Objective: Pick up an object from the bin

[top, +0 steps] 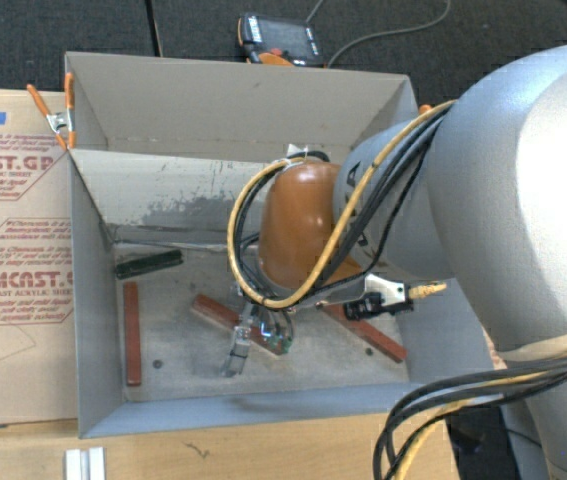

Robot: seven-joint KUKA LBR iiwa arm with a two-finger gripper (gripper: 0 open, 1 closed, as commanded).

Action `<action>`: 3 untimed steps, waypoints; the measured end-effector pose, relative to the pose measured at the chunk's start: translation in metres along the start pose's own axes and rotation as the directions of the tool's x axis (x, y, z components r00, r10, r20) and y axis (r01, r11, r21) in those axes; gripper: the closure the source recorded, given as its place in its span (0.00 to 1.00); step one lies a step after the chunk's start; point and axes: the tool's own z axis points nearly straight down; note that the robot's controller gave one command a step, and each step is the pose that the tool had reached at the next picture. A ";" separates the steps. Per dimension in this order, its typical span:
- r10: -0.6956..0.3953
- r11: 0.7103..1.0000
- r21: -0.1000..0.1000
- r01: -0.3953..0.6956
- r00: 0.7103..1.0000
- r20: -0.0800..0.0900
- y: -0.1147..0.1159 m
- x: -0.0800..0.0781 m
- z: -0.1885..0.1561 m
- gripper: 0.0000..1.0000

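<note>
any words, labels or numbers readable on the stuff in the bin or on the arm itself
No text can be read on any of them.
Dark green marker: no legible marking.
Long red-brown stick: plain.
Orange wrist cover: plain.
White connector beside the wrist: too small to read.

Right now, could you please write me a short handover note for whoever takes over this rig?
Gripper: low over the floor of the bin, middle front; open or shut cannot be told.
Things: short reddish-brown bar just left of the gripper; second bar to its right; long reddish-brown bar along the left wall; dark green stick back left.
Done: arm is down in the bin.
Left: grasp and lift; everything lies on the floor.
</note>
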 end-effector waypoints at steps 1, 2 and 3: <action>0.130 0.992 0.001 -0.130 0.992 -0.001 -0.002 -0.003 0.001 0.00; 0.252 0.968 0.003 -0.252 0.968 -0.003 0.001 0.006 0.032 0.00; 0.252 0.968 0.002 -0.252 0.968 -0.002 0.001 0.007 0.032 0.00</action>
